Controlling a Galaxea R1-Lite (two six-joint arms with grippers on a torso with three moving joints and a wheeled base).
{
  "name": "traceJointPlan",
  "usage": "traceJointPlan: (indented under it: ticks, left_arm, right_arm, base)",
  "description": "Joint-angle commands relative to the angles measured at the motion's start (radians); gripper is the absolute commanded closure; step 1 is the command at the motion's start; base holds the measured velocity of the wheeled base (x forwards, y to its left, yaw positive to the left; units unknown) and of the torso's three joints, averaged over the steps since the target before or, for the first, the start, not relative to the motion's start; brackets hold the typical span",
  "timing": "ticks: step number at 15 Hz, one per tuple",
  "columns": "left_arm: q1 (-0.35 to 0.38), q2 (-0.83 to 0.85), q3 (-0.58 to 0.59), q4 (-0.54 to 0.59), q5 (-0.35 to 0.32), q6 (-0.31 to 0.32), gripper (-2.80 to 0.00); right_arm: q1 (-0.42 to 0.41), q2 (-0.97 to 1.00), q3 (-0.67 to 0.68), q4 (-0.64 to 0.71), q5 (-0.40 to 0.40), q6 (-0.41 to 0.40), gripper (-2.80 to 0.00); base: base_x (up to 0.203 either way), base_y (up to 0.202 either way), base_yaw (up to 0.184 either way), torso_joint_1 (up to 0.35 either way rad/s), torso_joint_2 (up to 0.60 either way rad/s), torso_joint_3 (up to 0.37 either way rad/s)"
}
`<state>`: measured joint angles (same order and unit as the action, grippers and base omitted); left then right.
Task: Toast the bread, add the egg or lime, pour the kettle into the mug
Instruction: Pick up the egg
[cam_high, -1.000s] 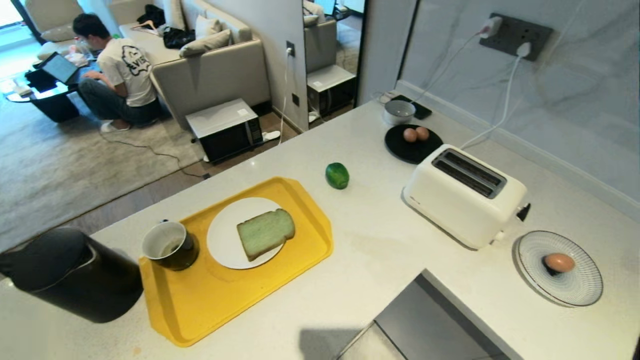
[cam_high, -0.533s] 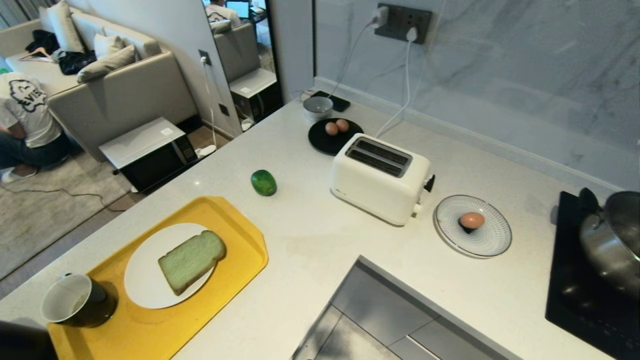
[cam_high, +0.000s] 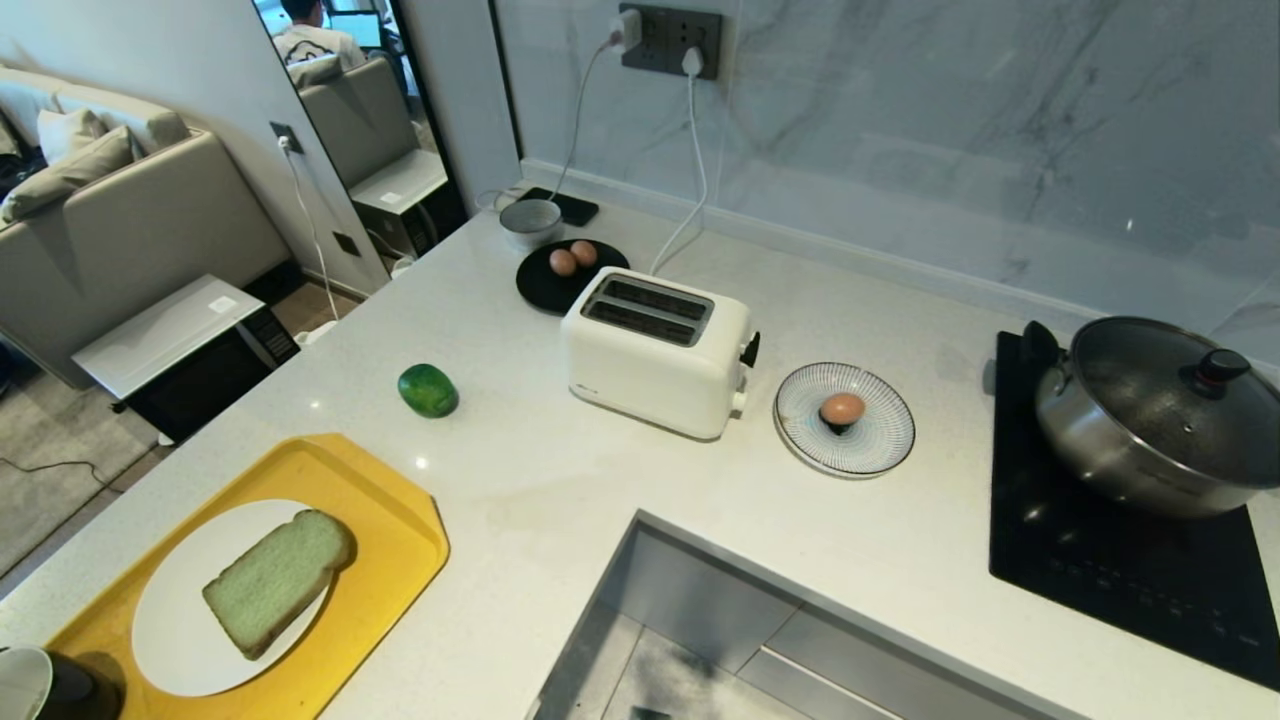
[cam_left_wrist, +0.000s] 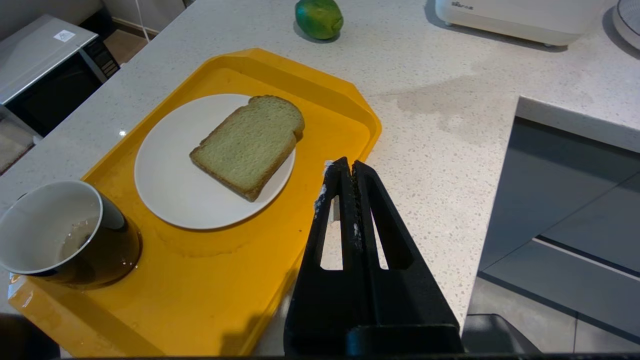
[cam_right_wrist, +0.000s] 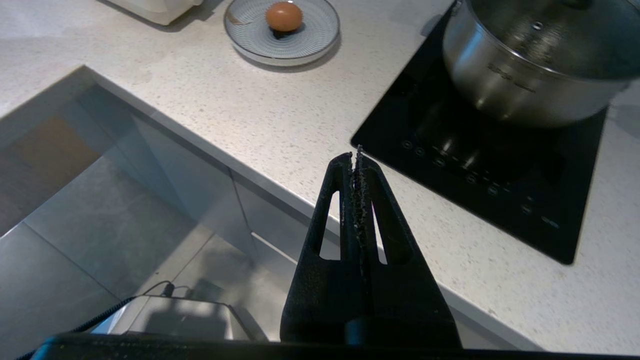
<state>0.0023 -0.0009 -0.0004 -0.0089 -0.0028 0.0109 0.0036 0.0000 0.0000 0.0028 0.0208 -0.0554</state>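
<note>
bread flat on white plate in yellow tray, mug at tray corner, lime on counter near toaster. left gripper over tray edge, right gripper over counter edge, both pinched together, empty.

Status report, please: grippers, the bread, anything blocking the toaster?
Left gripper shut, empty, over tray edge. Right gripper shut, empty. Bread on white plate, untoasted. Toaster slots clear.

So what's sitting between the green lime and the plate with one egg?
The white toaster stands between the lime and the striped plate, seen in the head view.
</note>
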Motion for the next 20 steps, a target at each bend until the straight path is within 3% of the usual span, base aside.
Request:
traceJointPlan:
  ticks: [1,18,20]
  left_arm:
    - [0.001,-0.001,0.000,0.000,0.000,0.000,0.00]
    - [0.001,-0.001,-0.001,0.000,0.003,-0.001,0.00]
    - [0.001,-0.001,0.000,0.000,0.004,0.000,0.00]
  right_arm:
    - [0.001,0.000,0.002,0.000,0.001,0.000,0.00]
    - [0.001,0.000,0.002,0.000,-0.001,0.002,0.00]
    - [0.000,0.000,0.002,0.000,-0.001,0.002,0.00]
  base:
    - [0.000,0.000,0.000,0.000,0.00,0.000]
    - [0.000,0.000,0.000,0.000,0.00,0.000]
    - [0.155,0.000,0.002,-0.013,0.00,0.004]
